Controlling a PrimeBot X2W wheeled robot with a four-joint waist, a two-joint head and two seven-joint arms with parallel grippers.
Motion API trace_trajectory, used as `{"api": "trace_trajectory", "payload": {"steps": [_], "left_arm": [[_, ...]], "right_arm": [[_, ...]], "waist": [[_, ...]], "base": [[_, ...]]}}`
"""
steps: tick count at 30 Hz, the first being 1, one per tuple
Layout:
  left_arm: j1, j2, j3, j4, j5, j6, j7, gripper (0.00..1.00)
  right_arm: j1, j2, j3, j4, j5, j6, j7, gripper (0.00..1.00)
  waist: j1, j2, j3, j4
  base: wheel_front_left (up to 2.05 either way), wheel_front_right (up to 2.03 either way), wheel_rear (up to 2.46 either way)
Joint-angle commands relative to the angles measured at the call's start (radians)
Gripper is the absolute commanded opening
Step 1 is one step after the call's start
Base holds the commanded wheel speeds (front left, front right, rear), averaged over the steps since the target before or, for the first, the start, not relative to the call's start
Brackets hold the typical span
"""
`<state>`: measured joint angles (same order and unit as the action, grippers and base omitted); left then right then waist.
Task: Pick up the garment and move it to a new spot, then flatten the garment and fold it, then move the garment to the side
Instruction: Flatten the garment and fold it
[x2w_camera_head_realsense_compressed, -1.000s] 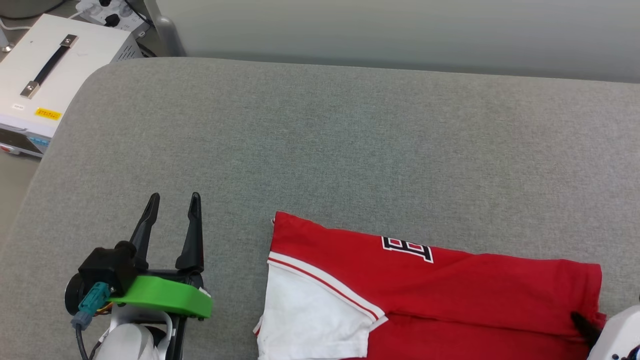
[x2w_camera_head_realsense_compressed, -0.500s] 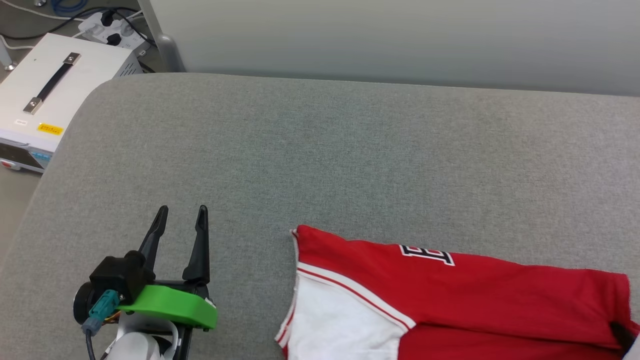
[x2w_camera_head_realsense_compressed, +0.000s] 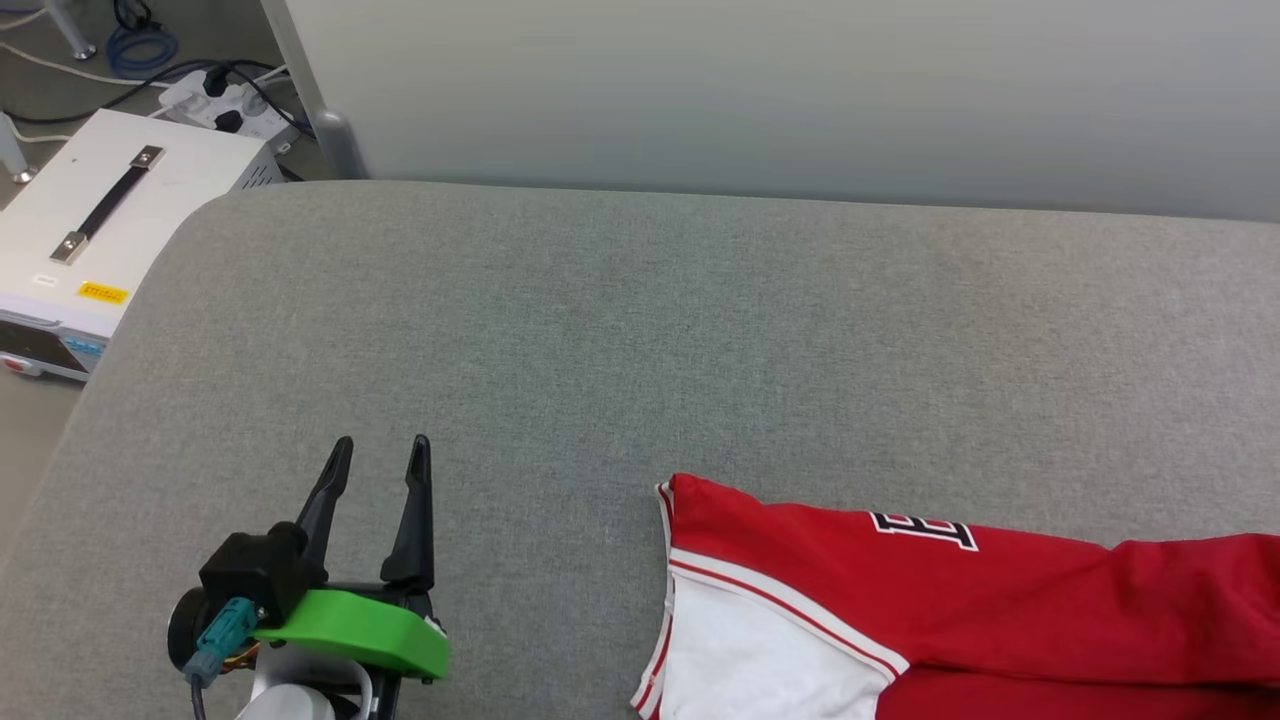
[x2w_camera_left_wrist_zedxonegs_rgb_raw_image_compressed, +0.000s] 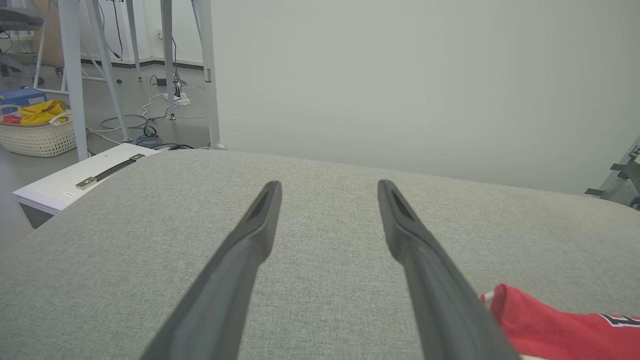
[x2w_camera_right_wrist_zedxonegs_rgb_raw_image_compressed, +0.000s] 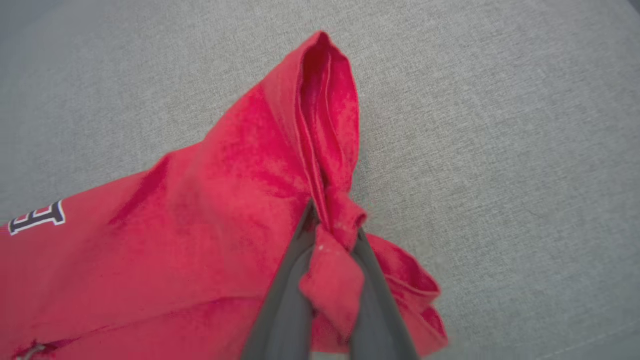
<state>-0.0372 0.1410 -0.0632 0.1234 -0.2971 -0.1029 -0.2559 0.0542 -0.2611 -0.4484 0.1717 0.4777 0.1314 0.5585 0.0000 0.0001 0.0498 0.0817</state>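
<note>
While left jaws gape empty, right jaws have clamped the garment, dragging it rightward.

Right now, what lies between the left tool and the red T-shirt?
A bare stretch of grey cushion; the head view shows it between the left tool and the red T-shirt, at its striped sleeve edge.

The left end effector is showing two long dark fingers tapering to narrow tips, rising out of a bright green bracket. A black block is sitting beside that bracket, carrying a teal connector with a grey cable trailing off it. The right end effector is showing matte charcoal fingers.
</note>
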Motion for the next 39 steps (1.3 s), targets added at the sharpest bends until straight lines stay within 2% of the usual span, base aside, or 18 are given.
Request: {"api": "trace_trajectory", "payload": {"steps": [1, 11, 19, 25, 31, 39], "left_arm": [[0.019, -0.01, 0.0, 0.004, 0.008, -0.008, -0.006, 1.0], [0.035, -0.032, 0.01, 0.005, 0.014, -0.015, -0.006, 1.0], [0.031, -0.043, 0.016, 0.011, 0.018, -0.02, -0.006, 1.0], [0.026, -0.046, 0.021, 0.02, 0.02, -0.023, -0.006, 1.0], [0.019, -0.05, 0.015, 0.029, 0.023, -0.025, -0.006, 1.0], [0.01, -0.053, 0.016, 0.036, 0.023, -0.026, -0.006, 1.0]], "right_arm": [[0.029, 0.016, 0.012, -0.034, 0.006, -0.001, 0.023, 0.0], [0.113, 0.147, 0.13, -0.288, 0.066, -0.001, 0.163, 0.0], [0.071, 0.207, 0.28, -0.358, 0.119, -0.001, 0.197, 0.0], [0.007, 0.21, 0.445, -0.3, 0.201, -0.001, 0.144, 0.0], [-0.057, 0.211, 0.602, -0.197, 0.219, -0.001, 0.076, 0.0], [-0.127, 0.211, 0.689, -0.03, 0.169, -0.001, 0.014, 0.0]], "waist": [[0.0, -0.0001, -0.015, 0.001], [0.0, -0.0001, -0.04, 0.011], [0.0, -0.0001, -0.038, 0.021], [0.0, -0.0001, -0.04, 0.035], [0.0, -0.0001, -0.041, 0.063], [0.0, -0.0001, -0.033, 0.104]], "base": [[0.0, 0.0, 0.0], [0.0, 0.0, 0.0], [0.0, 0.0, 0.0], [0.0, 0.0, 0.0], [0.0, 0.0, 0.0], [0.0, 0.0, 0.0]]}}
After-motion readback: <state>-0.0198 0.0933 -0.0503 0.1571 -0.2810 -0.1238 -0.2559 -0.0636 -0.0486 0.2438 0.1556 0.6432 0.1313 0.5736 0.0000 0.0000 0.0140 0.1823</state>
